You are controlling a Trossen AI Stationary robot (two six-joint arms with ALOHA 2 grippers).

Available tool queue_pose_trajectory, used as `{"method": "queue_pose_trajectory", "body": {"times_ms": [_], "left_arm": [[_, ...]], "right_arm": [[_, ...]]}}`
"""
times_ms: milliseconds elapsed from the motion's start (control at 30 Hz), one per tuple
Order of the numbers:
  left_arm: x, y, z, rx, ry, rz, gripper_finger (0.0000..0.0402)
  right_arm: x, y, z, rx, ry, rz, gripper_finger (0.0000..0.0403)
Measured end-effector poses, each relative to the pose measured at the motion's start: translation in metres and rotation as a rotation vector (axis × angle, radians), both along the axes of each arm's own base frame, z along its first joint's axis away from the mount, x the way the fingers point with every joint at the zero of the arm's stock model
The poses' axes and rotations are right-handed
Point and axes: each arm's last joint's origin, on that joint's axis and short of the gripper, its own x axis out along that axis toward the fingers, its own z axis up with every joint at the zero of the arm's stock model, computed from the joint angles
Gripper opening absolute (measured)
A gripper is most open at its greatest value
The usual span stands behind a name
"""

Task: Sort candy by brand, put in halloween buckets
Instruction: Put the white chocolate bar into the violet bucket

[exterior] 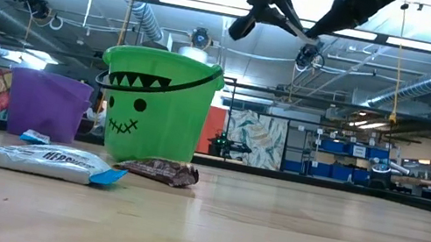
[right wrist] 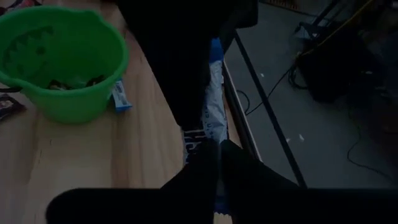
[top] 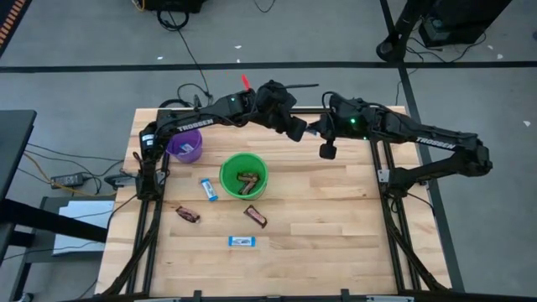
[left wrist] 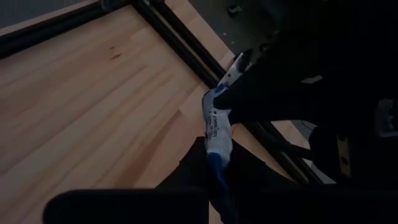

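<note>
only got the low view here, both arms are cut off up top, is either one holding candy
observer: yes. In the wrist views the left gripper and the right gripper each seem to have their fingers shut on opposite ends of one blue-and-white candy, above the table's far edge.
operator: whats inside the green bucket, i only see its face
observer: dark brown bars lie in the green bucket.
operator: and the purple one
observer: the purple bucket looks empty.
</note>
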Motion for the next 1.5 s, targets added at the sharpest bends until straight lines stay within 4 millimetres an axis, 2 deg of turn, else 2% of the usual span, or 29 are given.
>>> {"method": "queue_pose_trajectory", "body": {"times_ms": [267, 400, 500, 633, 767, 867, 967, 1067, 1200, 1333, 1500], "left_arm": [[-0.001, 0.001, 0.0, -0.004, 0.002, -0.002, 0.0027], [-0.016, 0.006, 0.011, 0.014, 0.028, 0.007, 0.0027], [-0.049, 0.007, 0.03, 0.053, 0.11, 0.06, 0.0027], [-0.109, 0.004, 0.064, 0.162, 0.228, 0.231, 0.0027], [-0.172, -0.011, 0.094, 0.204, 0.288, 0.408, 0.0027], [-0.213, -0.026, 0.104, 0.211, 0.362, 0.553, 0.0033], [-0.242, -0.038, 0.107, 0.216, 0.426, 0.667, 0.0033], [-0.251, -0.043, 0.11, 0.22, 0.401, 0.702, 0.0027], [-0.248, -0.042, 0.093, 0.212, 0.475, 0.701, 0.0027], [-0.245, -0.042, 0.053, 0.143, 0.607, 0.7, 0.0027], [-0.256, -0.048, -0.001, 0.039, 0.725, 0.758, 0.0029]], "right_arm": [[-0.017, 0.005, 0.025, -0.069, -0.161, 0.01, 0.0099], [-0.033, 0.006, 0.036, -0.13, -0.198, -0.071, 0.0122], [-0.048, 0.004, 0.038, -0.159, -0.162, -0.164, 0.0129], [-0.066, 0.002, 0.035, -0.121, -0.116, -0.241, 0.0129], [-0.074, -0.001, 0.034, -0.071, -0.12, -0.291, 0.0128], [-0.075, -0.002, 0.035, -0.056, -0.138, -0.296, 0.0128], [-0.073, -0.003, 0.036, -0.044, -0.169, -0.299, 0.0128], [-0.071, -0.004, 0.037, -0.037, -0.189, -0.304, 0.0128], [-0.068, -0.005, 0.038, -0.036, -0.207, -0.303, 0.0128], [-0.067, -0.005, 0.036, -0.025, -0.193, -0.305, 0.0128], [-0.068, -0.003, 0.034, 0.004, -0.181, -0.294, 0.0128]]}}
